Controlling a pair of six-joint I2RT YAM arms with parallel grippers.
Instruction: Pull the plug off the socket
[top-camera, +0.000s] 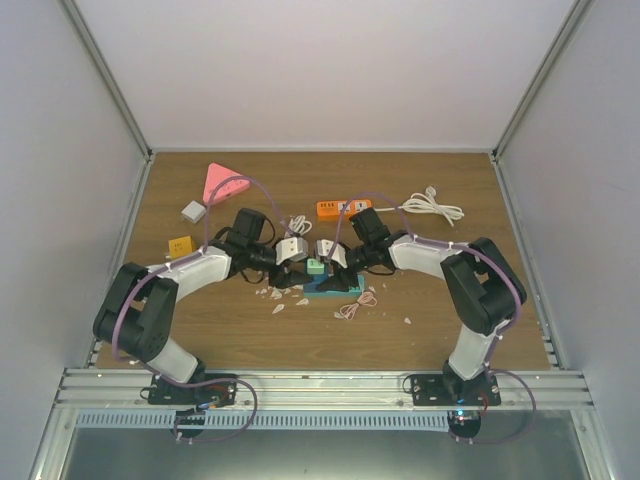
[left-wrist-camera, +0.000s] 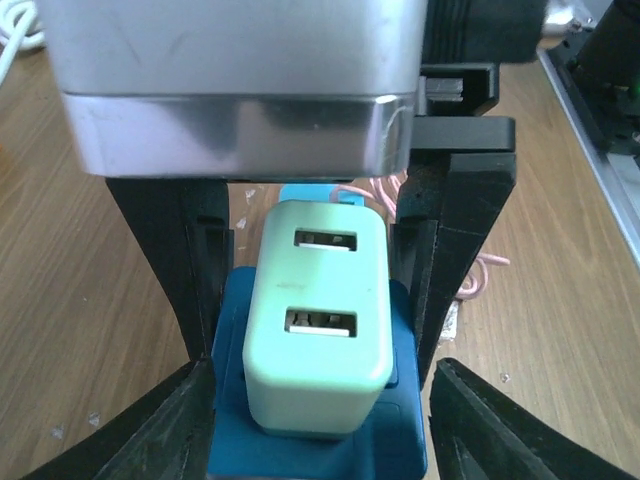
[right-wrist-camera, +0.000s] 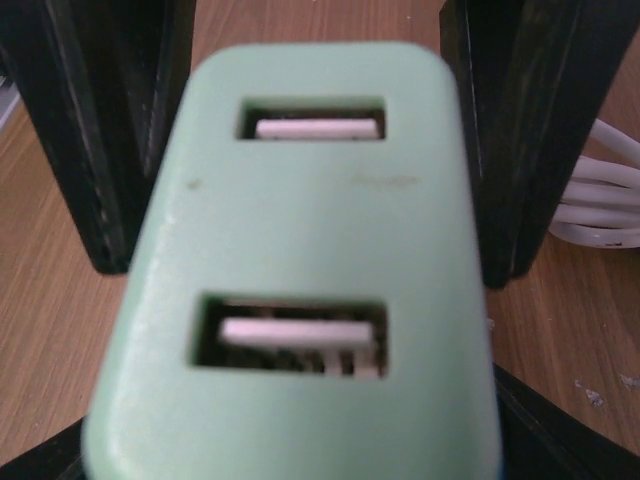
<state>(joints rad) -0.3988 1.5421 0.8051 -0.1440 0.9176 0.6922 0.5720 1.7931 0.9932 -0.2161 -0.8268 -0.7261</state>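
hidden: the prongs of the plug (top-camera: 315, 267) and the slots of the socket (top-camera: 335, 288) are covered where the two meet. in the right wrist view the plug fills the frame, blurred, with its lower edge cut off.
plug: pale green, with two usb openings on its top face. it sits upright in the blue socket block at the middle of the counter (top-camera: 250, 335).
left pincer (top-camera: 303, 270): its fingers (left-wrist-camera: 160, 430) rise from the lower corners of the left wrist view, one at each side of the socket block. i cannot tell whether they press it.
right pincer (top-camera: 325, 266): spread. its fingers (left-wrist-camera: 425, 260) stand on either side of the plug, and a thin strip of counter seems to show between finger and plug.
edges: white walls close the counter at the left, right and top of the top view.
open room: a wide band of wood shows between the socket and the arm bases.
near clutter: pale scraps (top-camera: 280, 298) and a pink cable loop (top-camera: 357, 304) lie just beside the socket.
far clutter: a pink triangle (top-camera: 222, 181), an orange power strip (top-camera: 337, 208), a white cable (top-camera: 432, 207) and a yellow block (top-camera: 180, 245) lie well apart from the socket, toward the top.
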